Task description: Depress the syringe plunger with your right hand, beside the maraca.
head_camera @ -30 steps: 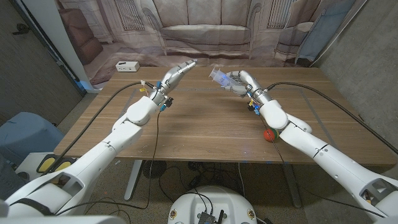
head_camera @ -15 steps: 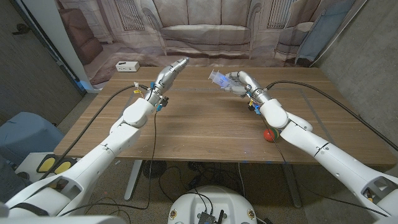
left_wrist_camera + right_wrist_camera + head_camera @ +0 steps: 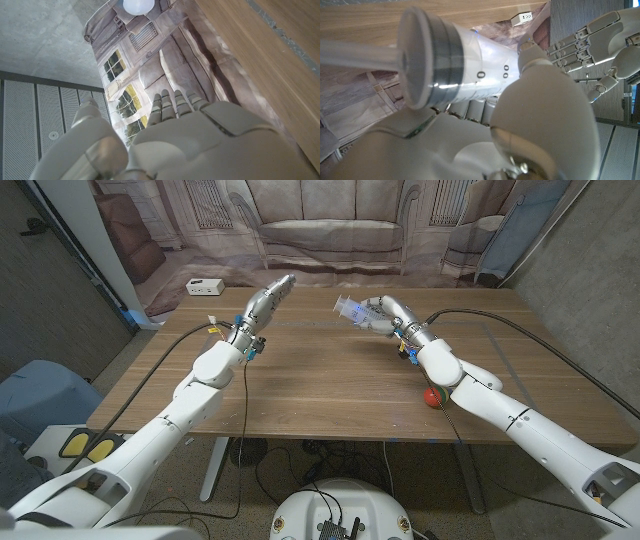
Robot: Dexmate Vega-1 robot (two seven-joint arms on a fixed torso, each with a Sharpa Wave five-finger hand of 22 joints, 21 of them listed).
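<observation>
My right hand (image 3: 387, 314) is raised over the back middle of the wooden table (image 3: 330, 385) and grips a clear syringe (image 3: 352, 309) whose plunger end points toward my left hand. In the right wrist view the syringe barrel (image 3: 470, 60) lies across my right hand (image 3: 530, 125), with the black plunger seal (image 3: 437, 57) and the nozzle (image 3: 355, 55) in plain sight. The red and green maraca (image 3: 432, 396) lies near the table's front right, beside my right forearm. My left hand (image 3: 268, 299) hovers to the left of the syringe, fingers (image 3: 172, 102) stretched out straight, holding nothing.
A white power strip (image 3: 204, 286) lies at the table's back left corner. Black cables run over the table along both arms. A backdrop printed with a sofa hangs behind the table's far edge.
My left hand has drawn back to the left, widening its gap from the syringe. My right hand with the syringe has barely moved.
</observation>
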